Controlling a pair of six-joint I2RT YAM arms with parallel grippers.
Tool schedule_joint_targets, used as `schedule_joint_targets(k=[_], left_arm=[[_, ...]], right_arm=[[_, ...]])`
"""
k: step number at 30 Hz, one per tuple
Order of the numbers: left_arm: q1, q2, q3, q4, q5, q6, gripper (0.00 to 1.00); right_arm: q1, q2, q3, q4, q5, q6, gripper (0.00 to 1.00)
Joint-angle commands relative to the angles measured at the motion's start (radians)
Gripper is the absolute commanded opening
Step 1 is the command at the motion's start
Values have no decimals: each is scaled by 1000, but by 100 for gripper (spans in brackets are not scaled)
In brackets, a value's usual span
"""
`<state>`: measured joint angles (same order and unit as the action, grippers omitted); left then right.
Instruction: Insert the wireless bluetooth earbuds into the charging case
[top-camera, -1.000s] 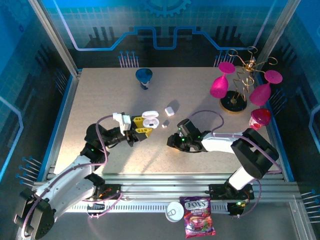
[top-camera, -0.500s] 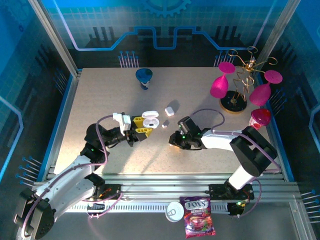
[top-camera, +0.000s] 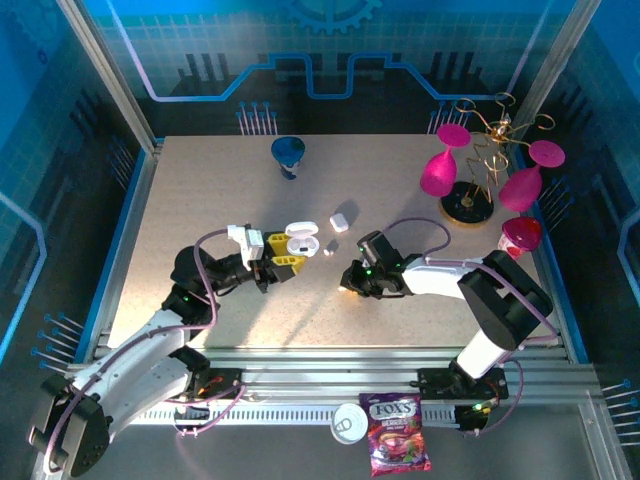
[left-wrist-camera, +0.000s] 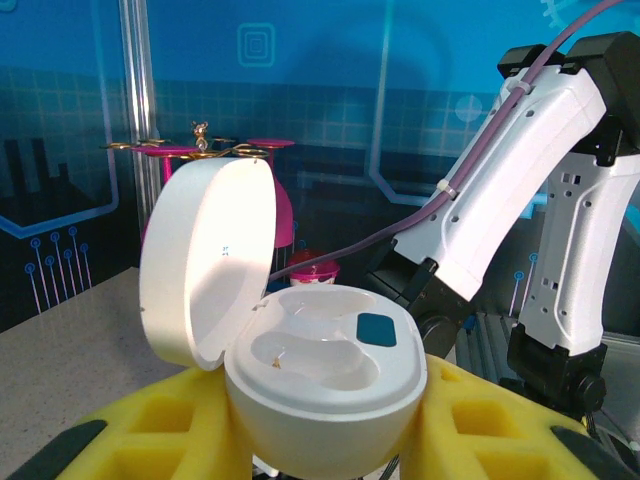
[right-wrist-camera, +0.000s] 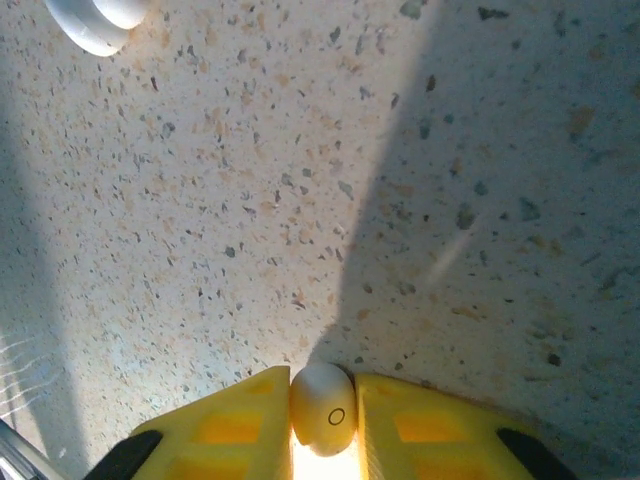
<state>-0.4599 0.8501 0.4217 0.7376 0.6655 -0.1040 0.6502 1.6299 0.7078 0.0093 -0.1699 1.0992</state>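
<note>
My left gripper is shut on the white charging case, held well above the table with its lid open. In the left wrist view the case sits between the yellow fingers, and both moulded wells look empty. My right gripper is down at the table, right of the case. Its yellow pads are shut on one small white earbud that rests against the tabletop. Another tiny white earbud lies on the table between the two grippers.
A closed small white case lies behind the loose earbud. A blue funnel-like cup stands at the back, and pink glasses on a gold rack and a pink cup at the right. A candy bag lies off the table's front.
The right gripper's fingers have closed onto the earbud on the table, and the gripper has edged slightly right. The left arm and the case have not moved.
</note>
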Motion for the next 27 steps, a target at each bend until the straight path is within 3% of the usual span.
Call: schedule_joint_targets(k=[1,9,20,27], left_arm=[[6,0,-7,17,-6,14,21],[6,3,-10,18,-10,12,21],[6,25,-11,-17,-65,35,21],[7,38,-3,-17,-67,27,21]], right_arm=[[-1,34,-13,57,21,-8,15],[6,-17,22,-73,94,-88,15],[26,-106,246,-653,475,-391,16],[42,-101,393,-933,643,-409,22]])
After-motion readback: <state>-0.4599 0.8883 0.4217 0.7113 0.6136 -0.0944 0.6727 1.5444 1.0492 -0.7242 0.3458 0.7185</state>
